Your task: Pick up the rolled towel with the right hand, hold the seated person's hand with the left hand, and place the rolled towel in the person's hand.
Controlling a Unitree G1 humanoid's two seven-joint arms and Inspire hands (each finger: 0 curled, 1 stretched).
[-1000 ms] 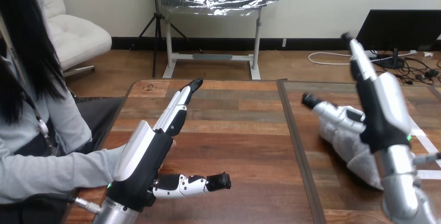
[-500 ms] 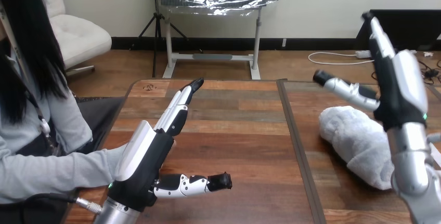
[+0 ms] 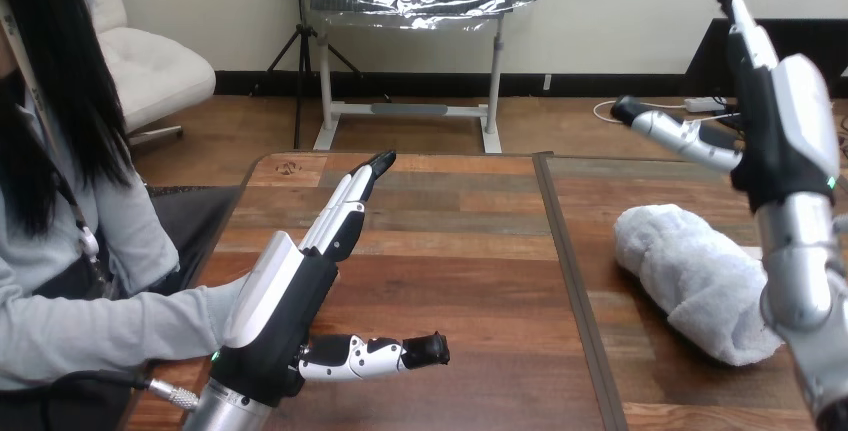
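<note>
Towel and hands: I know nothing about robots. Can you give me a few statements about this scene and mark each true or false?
1. The towel lies on the table. True.
2. The right hand grips the towel. False: it is open and raised above the towel, apart from it.
3. The left hand has straight fingers. True.
4. The towel rests by the person. False: it lies at the table's right side, while the person's sleeve is at the left, beside the left hand.
</note>
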